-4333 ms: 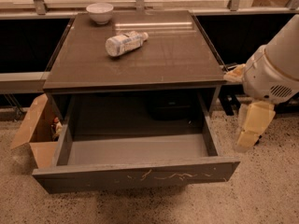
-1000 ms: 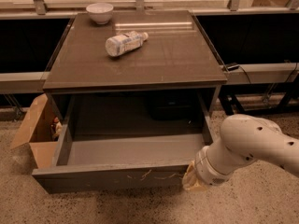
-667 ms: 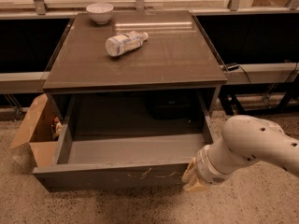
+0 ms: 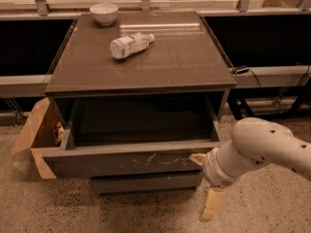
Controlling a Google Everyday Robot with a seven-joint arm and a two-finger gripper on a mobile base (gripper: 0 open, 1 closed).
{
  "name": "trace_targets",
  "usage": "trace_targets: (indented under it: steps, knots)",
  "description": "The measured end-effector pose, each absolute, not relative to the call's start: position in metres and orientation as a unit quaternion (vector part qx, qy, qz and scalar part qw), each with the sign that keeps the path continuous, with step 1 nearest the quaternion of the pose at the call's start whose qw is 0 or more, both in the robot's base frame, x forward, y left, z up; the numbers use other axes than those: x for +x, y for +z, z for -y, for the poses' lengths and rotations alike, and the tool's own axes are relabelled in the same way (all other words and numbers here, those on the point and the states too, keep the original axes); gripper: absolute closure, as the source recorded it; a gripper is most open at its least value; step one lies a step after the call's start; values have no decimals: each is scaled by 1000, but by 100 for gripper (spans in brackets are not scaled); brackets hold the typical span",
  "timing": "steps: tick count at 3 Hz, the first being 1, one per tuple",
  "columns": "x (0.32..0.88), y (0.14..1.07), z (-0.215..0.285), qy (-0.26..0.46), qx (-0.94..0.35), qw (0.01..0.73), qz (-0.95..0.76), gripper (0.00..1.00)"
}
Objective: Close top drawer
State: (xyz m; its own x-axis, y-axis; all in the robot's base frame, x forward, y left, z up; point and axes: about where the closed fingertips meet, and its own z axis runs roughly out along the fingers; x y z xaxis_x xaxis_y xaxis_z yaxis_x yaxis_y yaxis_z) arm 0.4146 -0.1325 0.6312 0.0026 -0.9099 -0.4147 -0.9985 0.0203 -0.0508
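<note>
Top drawer [image 4: 121,164] sits at 6 o'clock in the view and stands part way out of the bench [image 4: 170,57]. Its scratched flat front is forward of the bench's front edge, and the shadowed inside is open to view above it.

The end effector [image 4: 203,181] is at 4 to 5 o'clock, at the right end of the drawer front. A pale tip touches the front near its right edge, beside the scratch marks. The gripper is open. The white arm [image 4: 262,147] runs off toward 3 o'clock.

A lower drawer front [image 4: 146,182] sits just under the top one, set further back. A cardboard box [image 4: 34,130] is at 8 o'clock on the floor, its flap just beside the drawer's left corner; whether they touch I cannot tell.

Speckled floor [image 4: 97,212] runs along the 6 o'clock edge in front of the drawer.

On the bench top, a white bowl [image 4: 104,12] is at 11 o'clock near the back edge. A bottle [image 4: 129,44] lies on its side near it, well back from the front edge.
</note>
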Motion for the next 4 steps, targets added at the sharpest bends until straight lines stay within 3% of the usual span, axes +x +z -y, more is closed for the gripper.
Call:
trace_targets:
  steps: [4]
  knots:
    - [497,634,154,121,-692,193,-685,94]
